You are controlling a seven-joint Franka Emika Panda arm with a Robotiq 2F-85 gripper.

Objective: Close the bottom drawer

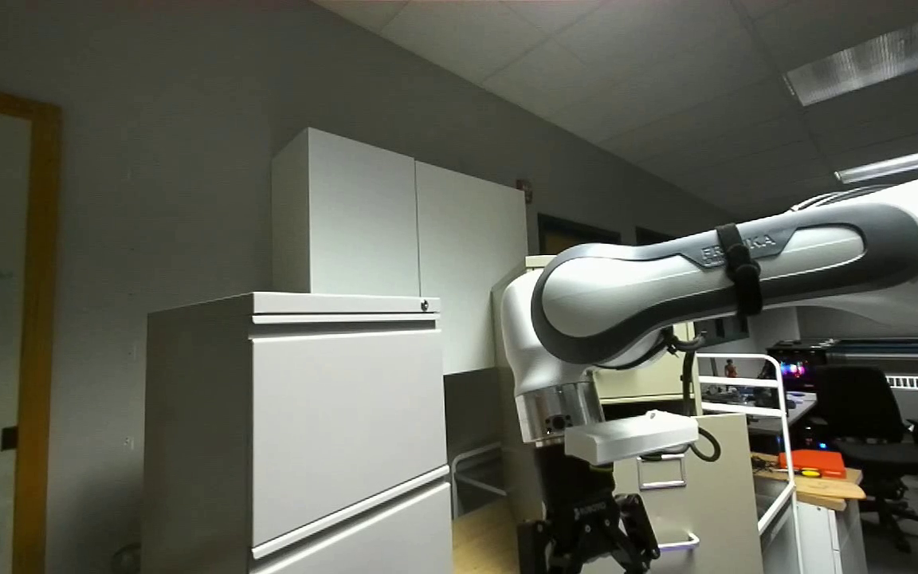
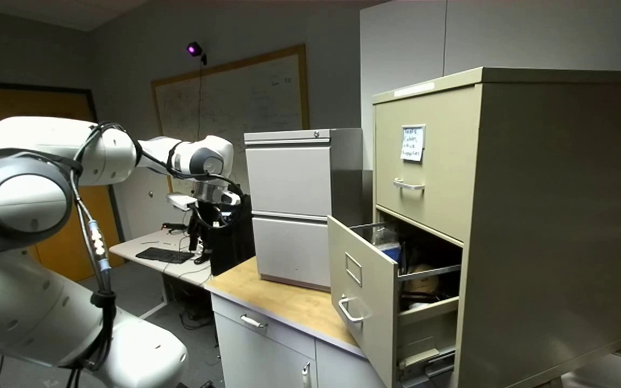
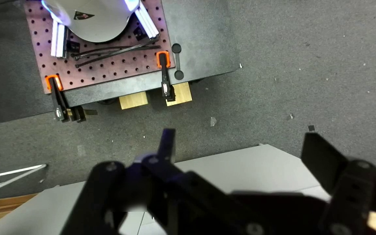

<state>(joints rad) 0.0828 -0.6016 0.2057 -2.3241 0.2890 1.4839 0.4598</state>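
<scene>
Open beige metal bottom drawer (image 2: 372,291), pulled out of the tall beige steel filing cabinet (image 2: 553,215), lower right of the frame in an exterior view. From where I stand it should prove heavy and stiff, loaded with mixed contents (image 2: 422,284), yet ready to roll on its grey metal slide (image 2: 441,365). The smooth painted front may let a fingertip skid; nothing looks fragile. Suggested contact: a square push mid-panel, beside the curved silver bar handle (image 2: 349,311); grasping seems unnecessary.

The black two-finger gripper (image 3: 240,134) stands with fingers spread wide in the wrist view, holding nothing.

Views compared: contents and slide show in an exterior view alone. In an exterior view the gripper, beneath the shiny metal wrist collar (image 1: 561,410), overlaps the drawer front and runs off the lower edge, hiding the gap; in an exterior view the grey two-drawer cabinet (image 2: 289,183) comes between gripper and drawer in the frame, the two well apart. The wrist view alone gives the perforated reddish mounting plate (image 3: 109,70), upper left; the drawer cannot be told there.
</scene>
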